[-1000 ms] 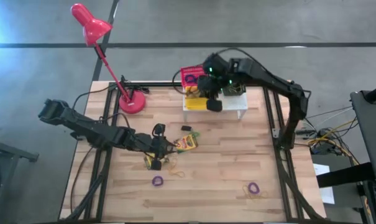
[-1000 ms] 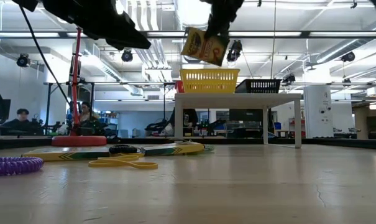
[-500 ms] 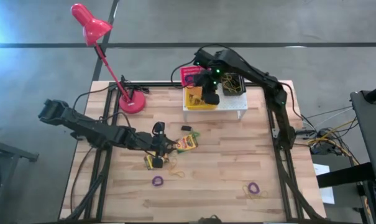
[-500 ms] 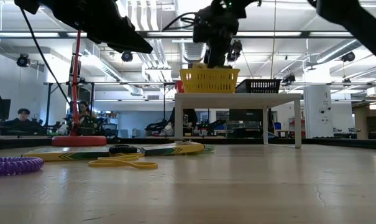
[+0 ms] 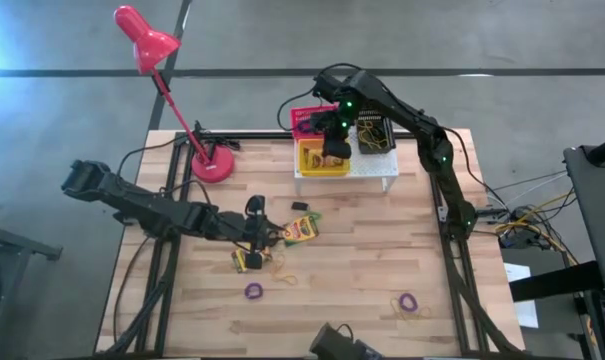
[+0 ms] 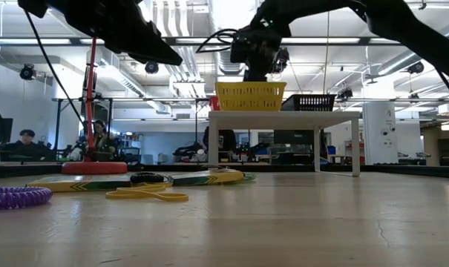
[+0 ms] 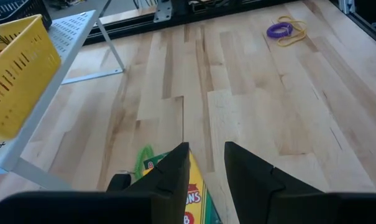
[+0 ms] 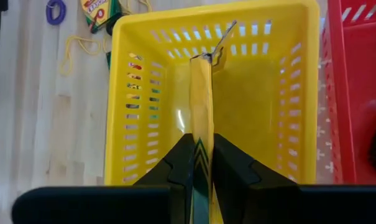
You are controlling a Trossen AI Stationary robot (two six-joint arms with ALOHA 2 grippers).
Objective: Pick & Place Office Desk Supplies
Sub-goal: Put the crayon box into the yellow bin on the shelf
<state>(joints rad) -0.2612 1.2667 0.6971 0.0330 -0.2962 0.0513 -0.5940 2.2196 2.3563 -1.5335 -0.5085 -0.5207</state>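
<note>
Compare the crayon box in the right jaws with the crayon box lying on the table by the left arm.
The held crayon box stands on edge, pinched by the right gripper and lowered into the yellow basket on the white shelf. The table crayon box lies flat on the wood, ungripped, under the left gripper. Both are flat yellow-and-green boxes.

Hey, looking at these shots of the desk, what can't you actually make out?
- Whether the crayon box touches the yellow basket floor: right wrist view, the right gripper fingers cover its lower end.
- Contents of the black basket: low view, mesh wall hides them; high view, the arm crosses it.
- What the left gripper holds, if anything: left wrist view, the picture's edge cuts off the crayon box below.
</note>
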